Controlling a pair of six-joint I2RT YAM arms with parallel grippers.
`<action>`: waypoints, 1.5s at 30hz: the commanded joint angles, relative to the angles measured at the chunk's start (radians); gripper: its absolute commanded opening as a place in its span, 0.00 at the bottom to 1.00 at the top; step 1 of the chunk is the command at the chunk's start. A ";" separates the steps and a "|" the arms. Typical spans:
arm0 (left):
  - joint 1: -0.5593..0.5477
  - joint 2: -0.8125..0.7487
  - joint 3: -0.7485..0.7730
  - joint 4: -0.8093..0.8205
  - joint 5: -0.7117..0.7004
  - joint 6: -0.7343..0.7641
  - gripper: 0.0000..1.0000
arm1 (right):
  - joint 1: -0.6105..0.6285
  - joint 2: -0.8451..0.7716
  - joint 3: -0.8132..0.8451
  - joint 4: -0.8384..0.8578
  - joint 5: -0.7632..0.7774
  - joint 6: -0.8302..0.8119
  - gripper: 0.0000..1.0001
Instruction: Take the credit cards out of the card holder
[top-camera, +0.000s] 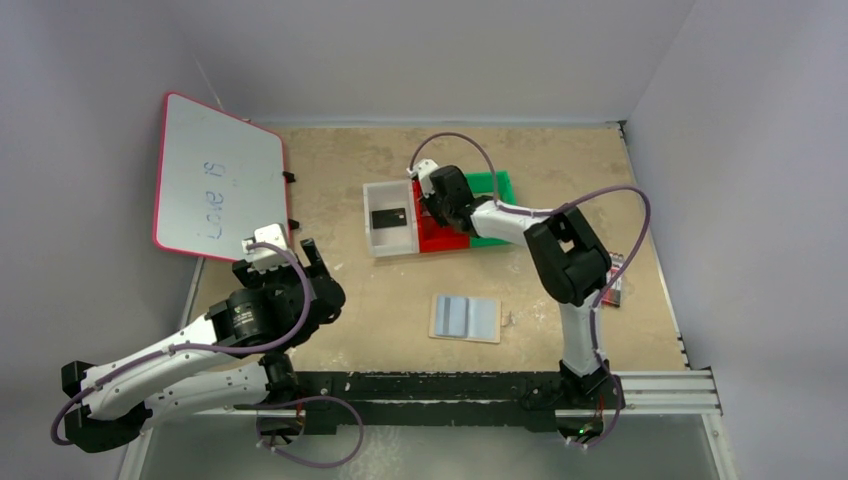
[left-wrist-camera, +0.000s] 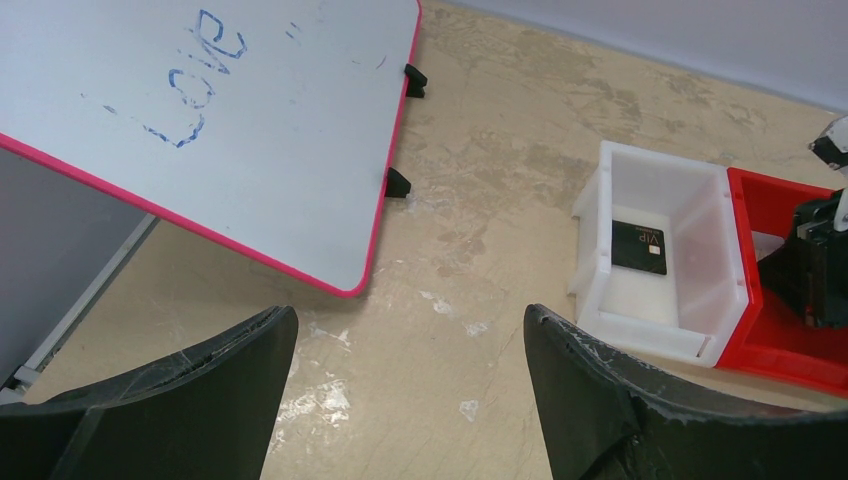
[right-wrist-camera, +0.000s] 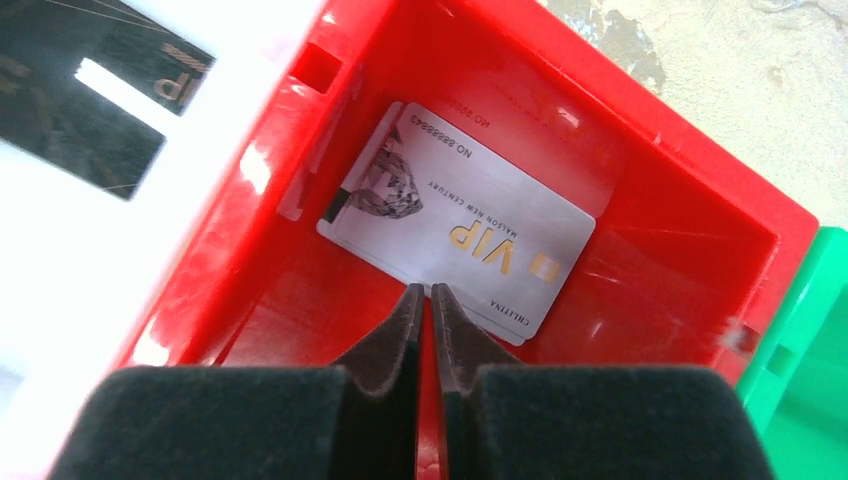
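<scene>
Right gripper: over red bin, fingers pressed almost together, only a slit between the tips, nothing held. Tips hang just above the near edge of a silver card, which lies flat and face up on the bin floor.

Black card: flat in white bin, which touches the red bin's left side. Green bin on the red bin's right.

Card holder: open flat on table, 2 pale panels up, near the arm bases, well apart from the bins.

Left gripper: spread wide, holding nothing, above bare table beside whiteboard.
</scene>
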 joint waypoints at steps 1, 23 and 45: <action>0.003 0.003 0.039 -0.003 -0.038 -0.011 0.83 | -0.002 -0.164 -0.030 0.043 -0.070 0.048 0.10; 0.003 0.020 0.047 -0.030 -0.039 -0.031 0.84 | 0.364 -0.864 -0.607 -0.296 0.276 1.027 0.51; 0.003 0.047 0.065 -0.091 -0.055 -0.093 0.87 | 0.625 -0.505 -0.457 -0.554 0.455 1.252 0.49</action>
